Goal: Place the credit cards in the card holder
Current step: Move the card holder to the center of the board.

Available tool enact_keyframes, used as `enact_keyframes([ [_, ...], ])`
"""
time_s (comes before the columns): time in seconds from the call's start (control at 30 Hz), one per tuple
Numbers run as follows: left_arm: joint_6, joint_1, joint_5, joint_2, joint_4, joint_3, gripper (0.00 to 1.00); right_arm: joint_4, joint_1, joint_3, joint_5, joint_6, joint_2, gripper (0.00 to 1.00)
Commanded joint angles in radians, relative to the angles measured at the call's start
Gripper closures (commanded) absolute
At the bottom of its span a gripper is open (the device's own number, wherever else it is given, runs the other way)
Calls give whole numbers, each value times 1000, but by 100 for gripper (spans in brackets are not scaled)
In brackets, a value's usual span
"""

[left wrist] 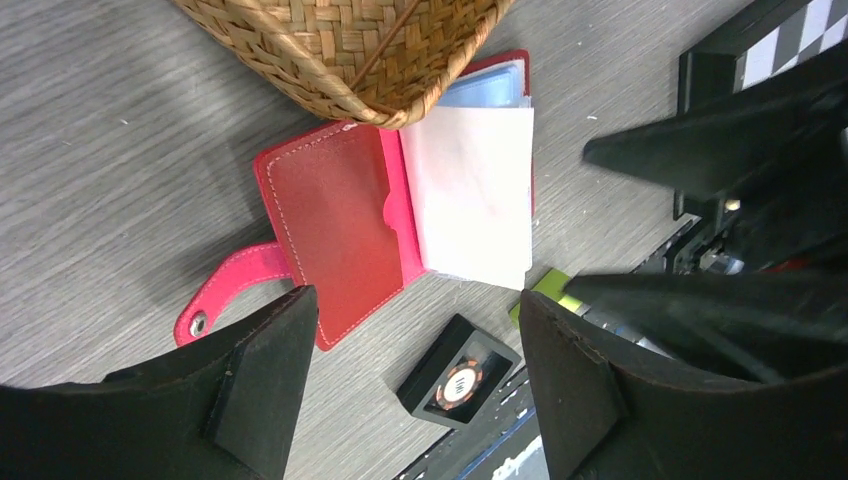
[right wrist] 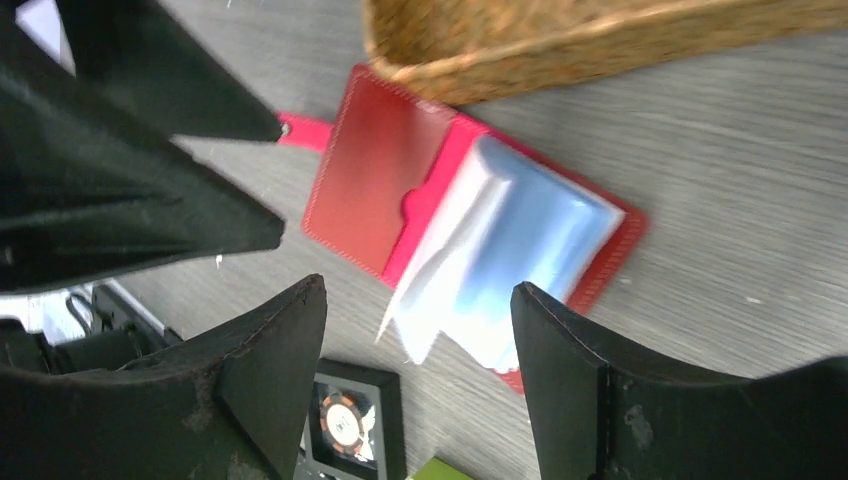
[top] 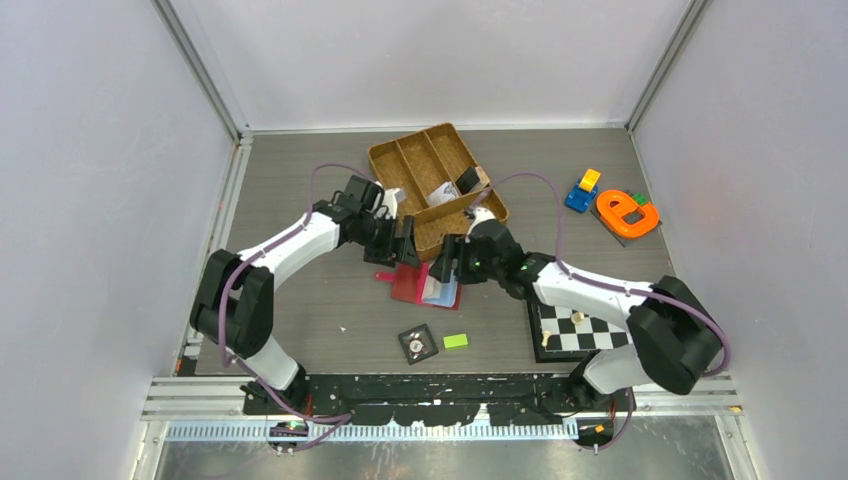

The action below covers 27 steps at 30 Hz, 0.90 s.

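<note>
Wide open, the left end effector (left wrist: 410, 330) and the right end effector (right wrist: 418, 300) hover close together above the red leather-like folding card holder (left wrist: 335, 235), lying open on the grey surface (left wrist: 100, 150) by the corner of the woven brown tray (left wrist: 330, 50), so the two could collide.

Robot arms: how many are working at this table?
2. The left white-and-black arm reaches from the left, the right arm from the right, meeting over the red folding wallet.
</note>
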Motion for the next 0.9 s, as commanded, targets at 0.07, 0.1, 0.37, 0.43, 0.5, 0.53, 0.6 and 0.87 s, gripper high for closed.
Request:
enact_keyframes([
  [0.07, 26, -92, -117, -69, 47, 1, 24, -7, -125, -59, 29, 71, -101, 30],
  [0.1, 23, -112, -129, -60, 45, 11, 24, -3, -147, -70, 9, 81, -98, 31],
  [0.37, 2, -274, -311, 67, -40, 140, 20, 62, -216, -141, -24, 159, -86, 40],
  [0.43, -16, -308, -357, 95, -38, 146, 17, 70, -225, -150, -23, 166, -84, 40],
  [0.5, -31, -328, -394, 117, -32, 148, 15, 69, -231, -157, -21, 166, -88, 40],
  [0.53, -40, -336, -410, 125, -29, 150, 14, 68, -233, -161, -16, 166, -90, 40],
  [0.6, -55, -353, -462, 140, -20, 149, 14, 62, -240, -168, -3, 168, -99, 40],
  [0.87, -86, -410, -599, 191, -1, 145, 12, 52, -284, -214, 8, 178, -139, 40],
])
